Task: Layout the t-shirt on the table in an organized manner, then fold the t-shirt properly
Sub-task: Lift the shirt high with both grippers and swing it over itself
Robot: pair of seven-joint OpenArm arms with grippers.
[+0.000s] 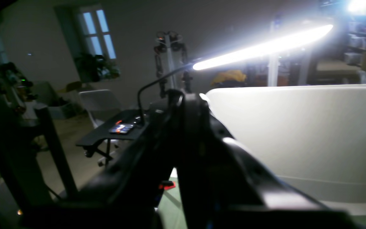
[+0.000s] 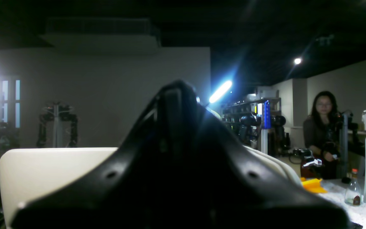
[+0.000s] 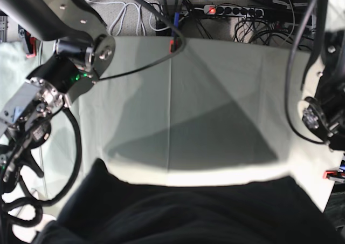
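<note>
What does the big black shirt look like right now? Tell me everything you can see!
The t-shirt is a big, dark, almost black piece of soft-looking cloth. It fills the bottom of the base view, very close to the camera, and its lower part runs out of the picture. Its top edge is fairly straight, with a rounded bump at one end. Gentle folds show in it. Behind it lies the table, where the shirt throws a wide grey shadow. No logo, sleeves or collar can be made out, and what holds the shirt cannot be seen.
</note>
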